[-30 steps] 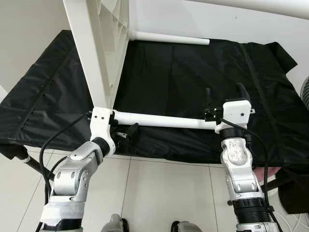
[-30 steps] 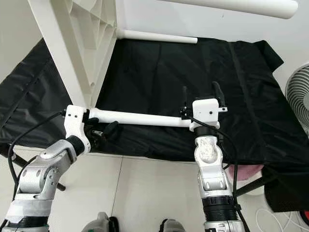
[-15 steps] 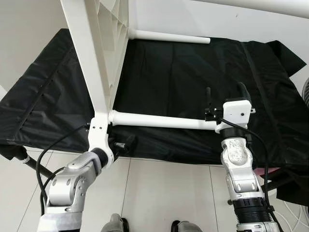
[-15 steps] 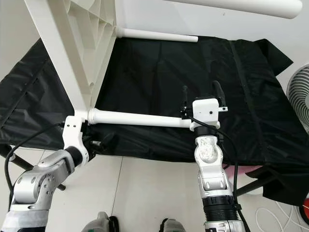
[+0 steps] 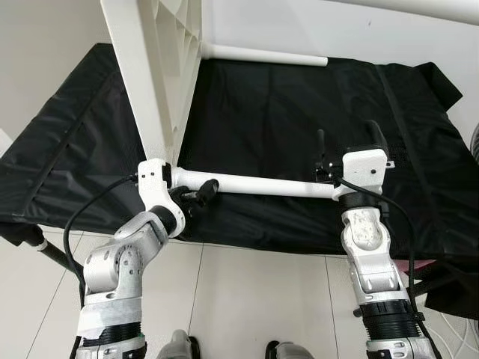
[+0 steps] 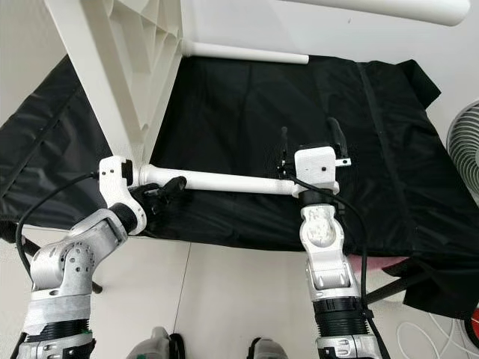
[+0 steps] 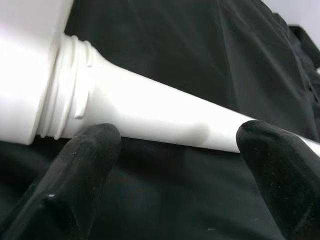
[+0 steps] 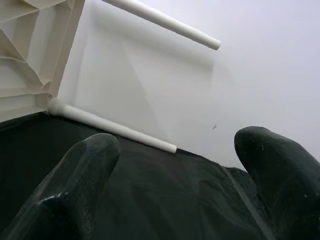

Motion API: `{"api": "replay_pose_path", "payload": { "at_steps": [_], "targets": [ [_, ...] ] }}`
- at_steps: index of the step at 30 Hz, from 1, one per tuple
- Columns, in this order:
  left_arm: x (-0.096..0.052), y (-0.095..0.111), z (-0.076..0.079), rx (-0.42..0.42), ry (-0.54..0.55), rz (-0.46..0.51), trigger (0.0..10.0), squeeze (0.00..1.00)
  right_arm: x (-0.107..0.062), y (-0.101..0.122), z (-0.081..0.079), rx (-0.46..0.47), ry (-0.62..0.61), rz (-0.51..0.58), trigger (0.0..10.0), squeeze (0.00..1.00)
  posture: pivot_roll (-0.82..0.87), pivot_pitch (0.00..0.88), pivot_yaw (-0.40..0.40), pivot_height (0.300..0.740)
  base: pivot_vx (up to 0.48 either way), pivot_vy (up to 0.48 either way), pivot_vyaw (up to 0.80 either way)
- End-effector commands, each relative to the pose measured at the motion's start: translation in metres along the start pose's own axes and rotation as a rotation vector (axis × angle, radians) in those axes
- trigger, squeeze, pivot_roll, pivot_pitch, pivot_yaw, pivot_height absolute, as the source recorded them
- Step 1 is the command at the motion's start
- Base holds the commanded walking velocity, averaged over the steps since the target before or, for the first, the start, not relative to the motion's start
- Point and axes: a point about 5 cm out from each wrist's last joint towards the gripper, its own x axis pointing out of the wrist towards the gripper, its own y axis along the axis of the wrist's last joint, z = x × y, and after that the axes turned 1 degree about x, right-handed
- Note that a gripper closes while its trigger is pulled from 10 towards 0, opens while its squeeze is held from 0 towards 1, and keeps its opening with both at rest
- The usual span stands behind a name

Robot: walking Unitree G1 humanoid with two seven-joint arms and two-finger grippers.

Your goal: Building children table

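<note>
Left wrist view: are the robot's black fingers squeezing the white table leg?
No, the fingers are spread wide apart, one near the threaded end of the table leg and one further along, not clamped on it.

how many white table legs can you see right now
3: near leg between both hands, far leg lying over the black cloth's back edge, top leg sticking out overhead. A fourth may be hidden.

A black cloth (image 5: 299, 112), creased in long folds, covers the bench (image 5: 34, 239) against a plain white wall (image 5: 45, 45). Below lies a floor of pale glossy tiles (image 5: 247, 299) with thin grout lines, and a white fan (image 6: 462, 142) stands at the right edge.
</note>
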Motion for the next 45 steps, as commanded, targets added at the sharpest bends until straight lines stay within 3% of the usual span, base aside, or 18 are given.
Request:
{"api": "replay_pose_path", "payload": {
  "at_steps": [1, 7, 12, 20, 28, 32, 45],
  "targets": [
    [0.002, -0.008, -0.004, -0.027, 0.022, -0.044, 10.0, 0.0, 0.002, 0.006, 0.0, -0.012, 0.001, 0.038, 10.0, 0.0, -0.04, 0.119, 0.037, 0.74, 0.0, 0.0, 0.0],
    [0.002, -0.012, -0.005, -0.08, 0.054, -0.069, 10.0, 0.0, 0.003, 0.021, 0.01, -0.139, -0.054, 0.125, 10.0, 0.0, -0.05, 0.126, 0.048, 0.74, 0.0, 0.0, 0.0],
    [-0.003, -0.016, -0.007, -0.095, 0.07, -0.09, 10.0, 0.0, 0.005, 0.025, 0.016, -0.162, -0.086, 0.143, 10.0, 0.0, -0.05, 0.128, 0.047, 0.74, 0.0, 0.0, 0.0],
    [0.006, -0.005, -0.005, -0.12, 0.076, -0.05, 10.0, 0.0, 0.008, 0.035, 0.013, -0.209, -0.053, 0.207, 10.0, 0.0, -0.04, 0.126, 0.043, 0.74, 0.0, 0.0, 0.0],
    [0.018, 0.003, -0.001, -0.131, 0.072, -0.025, 10.0, 0.0, 0.004, 0.062, 0.013, -0.386, -0.049, 0.356, 10.0, 0.0, -0.07, 0.119, 0.054, 0.74, 0.0, 0.0, 0.0],
    [0.024, 0.006, 0.0, -0.125, 0.074, -0.026, 10.0, 0.0, 0.011, 0.087, 0.013, -0.477, -0.074, 0.499, 10.0, 0.0, -0.07, 0.116, 0.056, 0.74, 0.0, 0.0, 0.0],
    [0.028, 0.01, -0.001, -0.123, 0.077, -0.014, 10.0, 0.0, 0.027, 0.112, 0.013, -0.585, -0.091, 0.645, 10.0, 0.0, -0.08, 0.116, 0.06, 0.74, 0.0, 0.0, 0.0]
  ]
}}
